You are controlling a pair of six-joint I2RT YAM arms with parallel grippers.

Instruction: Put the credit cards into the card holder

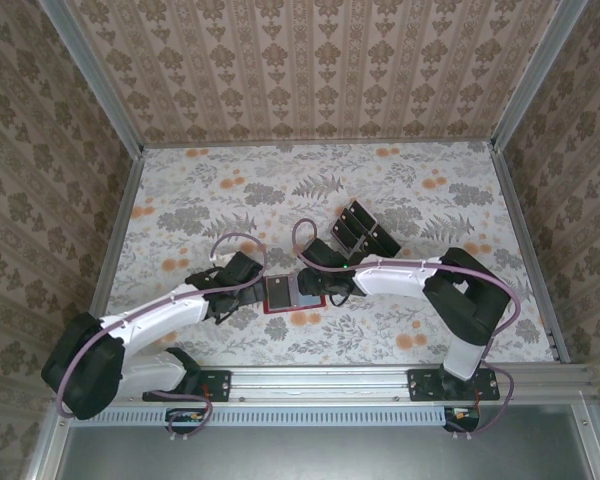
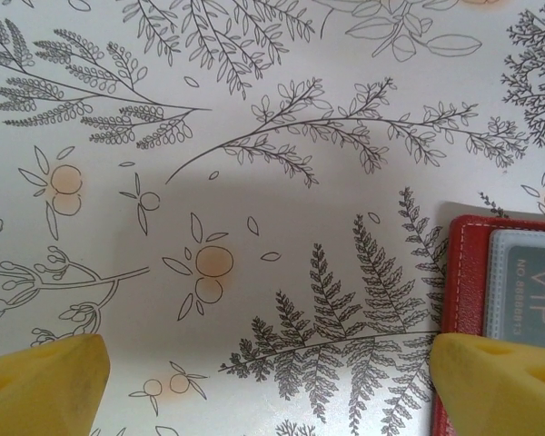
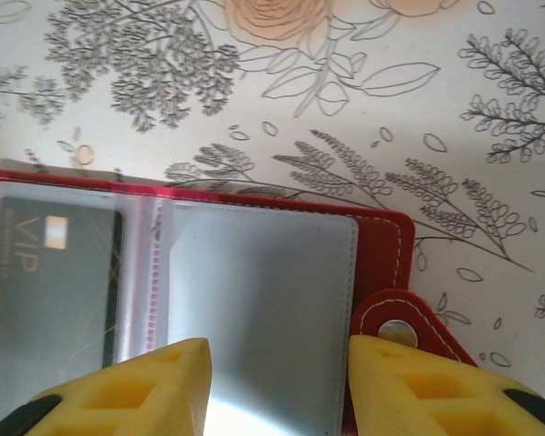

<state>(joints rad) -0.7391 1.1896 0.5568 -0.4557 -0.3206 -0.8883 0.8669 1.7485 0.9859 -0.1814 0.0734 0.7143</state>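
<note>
The red card holder [image 1: 302, 309] lies open on the floral table between my two grippers. Its left clear sleeve holds a dark VIP credit card [image 3: 54, 291]; the right sleeve [image 3: 263, 300] looks plain grey. The snap tab [image 3: 395, 329] sticks out on the right edge. My right gripper [image 3: 277, 391] hovers open over the right sleeve, one finger above the sleeve, the other by the tab. My left gripper [image 2: 268, 386] is wide open over bare cloth, its right fingertip [image 2: 500, 381] at the holder's red edge [image 2: 468, 282]. More dark credit cards [image 1: 363, 230] stand further back.
The spare cards sit upright in a clear slotted tray [image 1: 380, 243] behind the right arm. Patterned walls with metal rails [image 1: 525, 260] close the table on three sides. Cables loop over both arms near the holder.
</note>
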